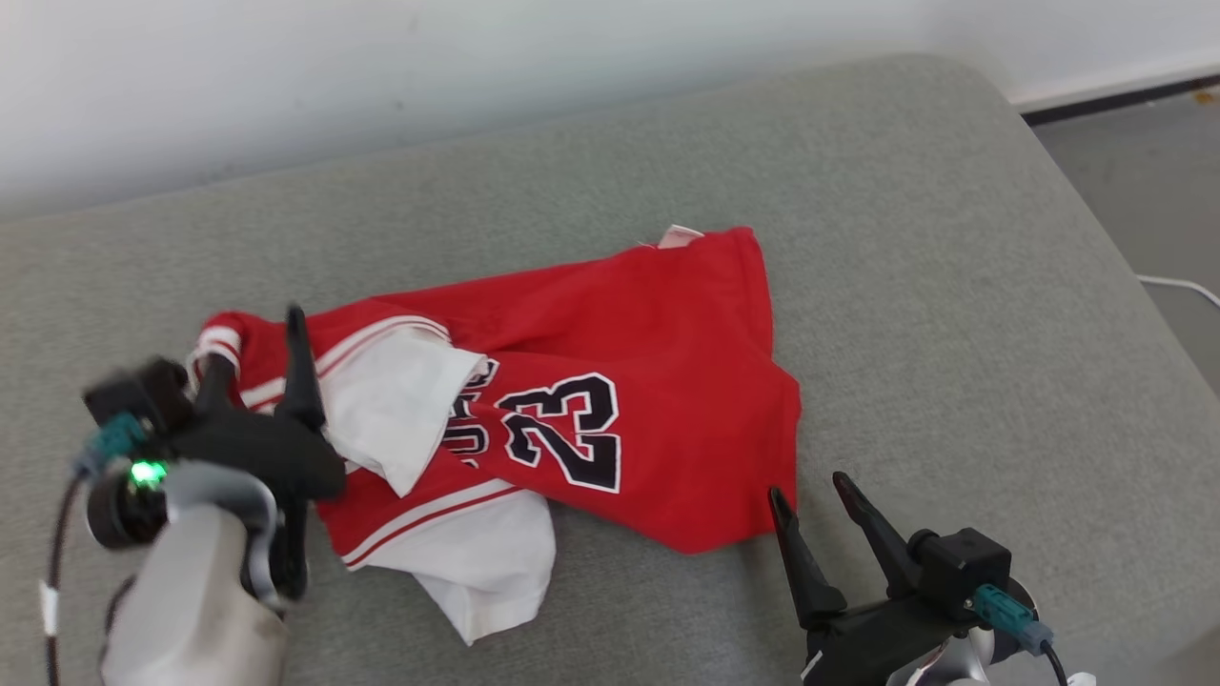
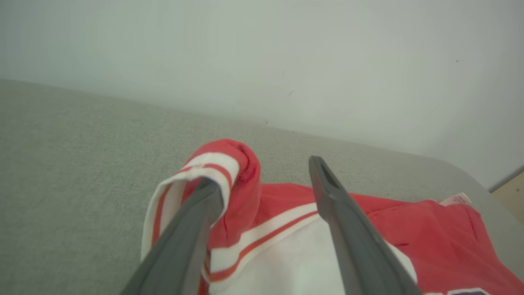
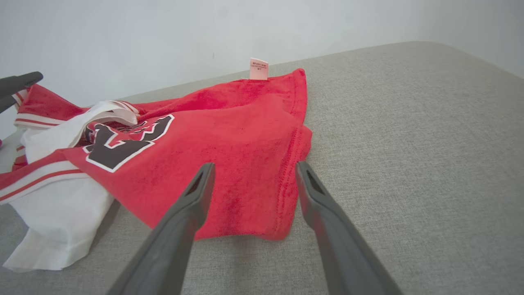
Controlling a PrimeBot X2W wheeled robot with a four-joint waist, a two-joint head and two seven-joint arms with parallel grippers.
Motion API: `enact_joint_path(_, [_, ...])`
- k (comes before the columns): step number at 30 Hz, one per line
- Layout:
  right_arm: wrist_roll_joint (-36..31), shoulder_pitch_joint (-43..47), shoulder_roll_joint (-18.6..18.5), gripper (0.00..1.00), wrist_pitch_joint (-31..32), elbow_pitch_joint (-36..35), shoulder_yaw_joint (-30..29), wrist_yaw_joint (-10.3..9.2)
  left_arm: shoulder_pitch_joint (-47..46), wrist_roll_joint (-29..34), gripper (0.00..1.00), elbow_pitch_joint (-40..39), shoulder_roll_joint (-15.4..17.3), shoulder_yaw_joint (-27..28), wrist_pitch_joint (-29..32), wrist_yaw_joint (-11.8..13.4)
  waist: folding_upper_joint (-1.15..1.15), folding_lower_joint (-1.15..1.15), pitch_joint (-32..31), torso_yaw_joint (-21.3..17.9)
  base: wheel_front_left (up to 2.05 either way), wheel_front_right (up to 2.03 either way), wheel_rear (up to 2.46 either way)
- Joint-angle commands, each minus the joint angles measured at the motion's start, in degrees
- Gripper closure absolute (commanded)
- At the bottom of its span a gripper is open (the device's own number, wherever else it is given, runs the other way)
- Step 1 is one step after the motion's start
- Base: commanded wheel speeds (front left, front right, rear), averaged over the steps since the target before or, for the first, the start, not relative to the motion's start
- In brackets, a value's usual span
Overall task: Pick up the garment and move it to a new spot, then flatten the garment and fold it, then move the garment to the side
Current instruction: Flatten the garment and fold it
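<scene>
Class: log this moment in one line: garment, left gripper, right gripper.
garment: red jersey crumpled on grey cushion | left gripper: open, at striped sleeve | right gripper: open, near hem

head: high up, facing down onto the grey cushion (image 1: pixel 953 286), garment (image 1: pixel 667 314) mid-frame.
left wrist: low, close on garment's striped edge; wall (image 2: pixel 286 61) at 12 o'clock.
right wrist: low, near; garment at 10 o'clock.
shared: garment, cushion.

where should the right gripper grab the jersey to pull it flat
Grip the jersey by its near hem corner, from the robot's side with the right gripper: that stitched edge lies uncovered on the cushion, ahead of its open jaws.
</scene>
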Motion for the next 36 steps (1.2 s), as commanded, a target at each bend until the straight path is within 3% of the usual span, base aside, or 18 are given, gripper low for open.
enact_joint_path(1, [0.09,0.44,-0.07,0.00,-0.03,0.07,0.17,-0.12,1.47,0.33,0.00,0.14,0.05,0.10,-0.07,-0.23,-0.01,-0.01,-2.77,2.94,0.00,0.00,0.00])
enact_joint_path(11, [1.34,2.49,-0.08,0.00,0.42,1.06,1.05,-0.13,11.75,-0.72,0.00,-1.73,-2.89,-1.04,-0.01,-2.37,-0.01,-0.01,-8.31,5.83,0.00,0.00,0.00])
enact_joint_path(17, [0.87,3.56,-0.08,0.00,0.72,0.56,0.07,-0.13,18.00,-2.07,0.00,-4.78,-4.74,-4.19,4.49,-3.31,-0.01,-0.01,-9.48,5.52,0.00,0.00,0.00])
enact_joint_path(25, [0.73,3.11,-0.07,0.00,0.81,-0.50,0.05,-0.13,18.71,-3.10,0.00,-5.04,-5.11,-5.35,10.11,-1.18,-0.01,-0.01,-7.56,3.61,0.00,0.00,0.00])
enact_joint_path(27, [0.75,2.81,-0.07,0.00,0.59,-0.65,-0.26,-0.13,18.19,-4.14,0.00,-5.25,-5.21,-5.14,10.92,-1.90,-0.01,-0.01,-6.89,3.27,0.00,0.00,0.00])
enact_joint_path(28, [0.68,2.68,-0.08,0.00,0.48,-0.65,-0.46,-0.13,17.97,-4.60,0.62,-5.60,-5.25,-5.05,10.88,-2.37,-0.01,-0.01,-6.57,3.15,0.00,0.00,0.00])
enact_joint_path(29, [0.68,2.68,-0.08,0.00,0.48,-0.65,-0.46,-0.13,17.97,-4.60,0.62,-5.60,-5.25,-5.05,10.88,-2.37,-0.01,-0.01,-6.57,3.15,0.00,0.00,0.00])
enact_joint_path(30, [0.64,2.58,-0.08,0.00,0.45,-0.65,-0.70,-0.13,17.77,-5.21,1.00,-5.94,-5.21,-4.77,10.75,-2.71,-0.01,-0.01,-6.28,3.10,0.00,0.00,0.00])
enact_joint_path(36, [0.44,2.69,-0.07,0.00,-0.04,-0.39,-2.04,-0.13,18.35,-5.45,1.00,-10.73,-3.78,-2.59,6.11,-2.90,-0.01,-0.01,-5.75,4.10,0.00,0.00,0.00])
